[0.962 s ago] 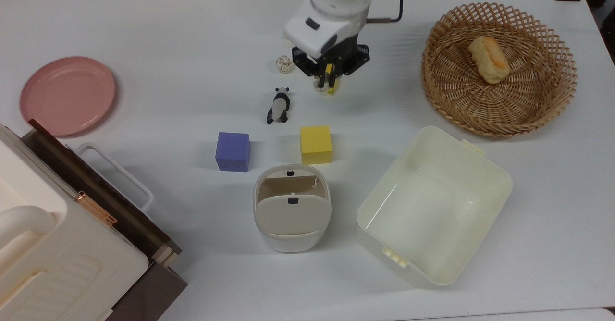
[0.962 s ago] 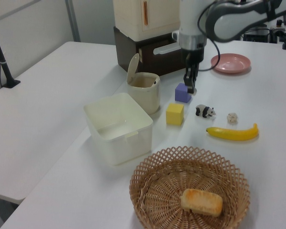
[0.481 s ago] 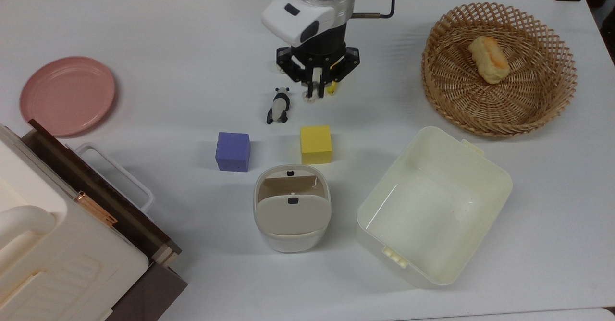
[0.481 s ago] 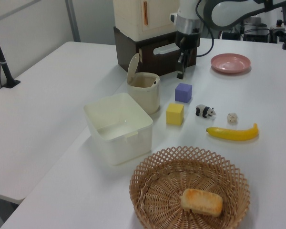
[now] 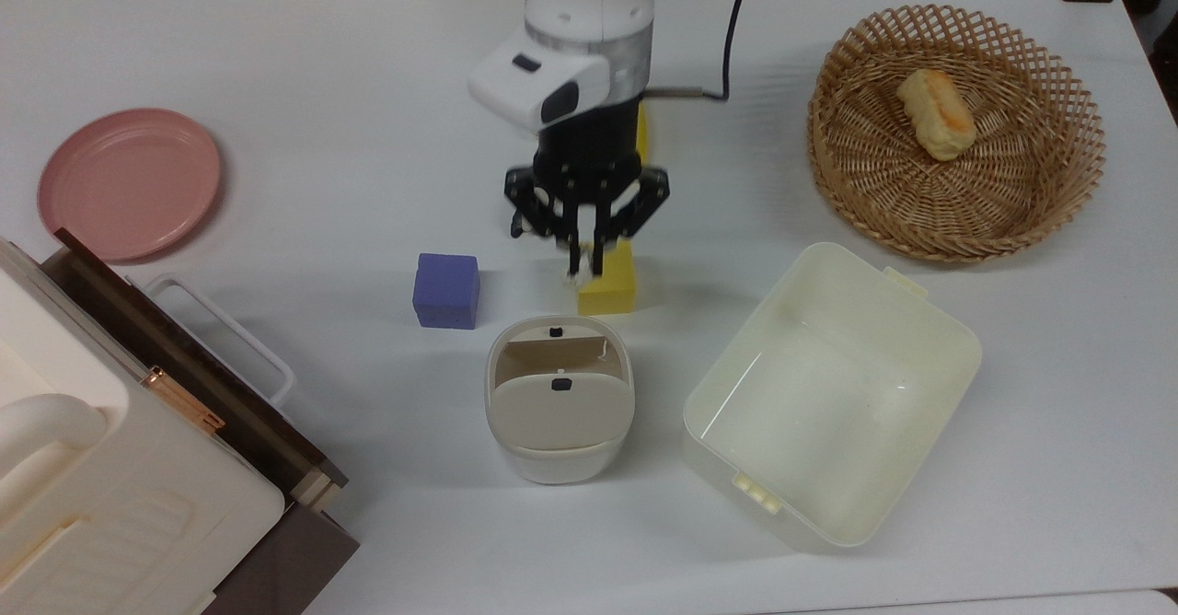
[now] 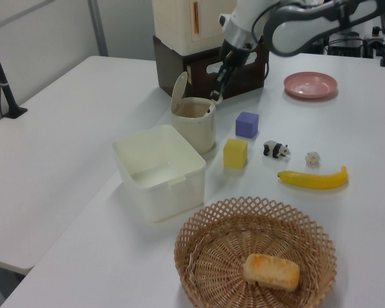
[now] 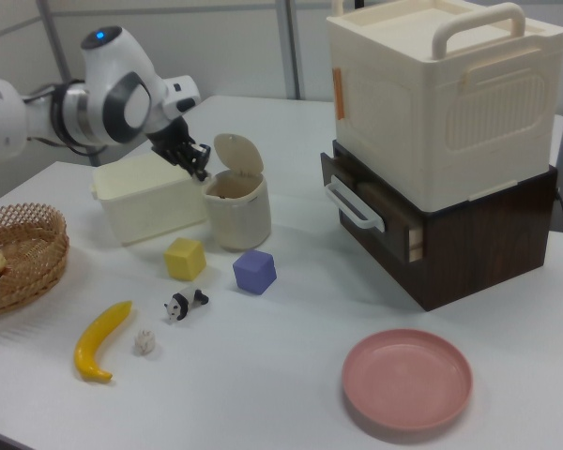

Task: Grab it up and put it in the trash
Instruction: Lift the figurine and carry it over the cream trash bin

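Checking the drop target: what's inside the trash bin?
With its flap up, the trash bin shows a brown inner wall in the top view and a dark opening in the right view. The bottom is hidden; no contents are visible.

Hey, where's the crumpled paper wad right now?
The paper wad is pinched in the gripper, held above the table; in the top view it sits over the yellow cube, just short of the trash bin.

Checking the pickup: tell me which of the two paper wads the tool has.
The lumpy paper wad, pinched in the tool and held aloft near the trash bin. The rounder paper ball lies on the table beside the banana.
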Controlling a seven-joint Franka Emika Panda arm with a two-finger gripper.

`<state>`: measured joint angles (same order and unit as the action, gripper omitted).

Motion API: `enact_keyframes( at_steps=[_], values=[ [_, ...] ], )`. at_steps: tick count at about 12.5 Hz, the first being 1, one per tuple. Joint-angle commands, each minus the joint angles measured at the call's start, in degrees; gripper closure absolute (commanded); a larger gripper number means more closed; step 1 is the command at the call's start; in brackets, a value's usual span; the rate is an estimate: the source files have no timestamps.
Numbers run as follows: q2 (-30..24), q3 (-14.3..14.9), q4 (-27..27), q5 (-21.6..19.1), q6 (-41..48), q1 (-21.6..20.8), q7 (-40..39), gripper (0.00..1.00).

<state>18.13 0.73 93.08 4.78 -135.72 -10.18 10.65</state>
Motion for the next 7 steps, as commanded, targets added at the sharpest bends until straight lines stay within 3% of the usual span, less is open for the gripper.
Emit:
enact_keyframes(
  at_steps=[1, 5, 7],
  values=[
    [3.6, 0.3, -1.4, 2.9, -7.6, 0.6, 0.7, 1.00],
    [6.3, 0.4, -1.4, 4.5, -15.5, 1.5, 0.6, 0.97],
    [6.5, 0.4, -1.4, 4.9, -15.9, 1.6, 0.6, 0.88]
  ],
)
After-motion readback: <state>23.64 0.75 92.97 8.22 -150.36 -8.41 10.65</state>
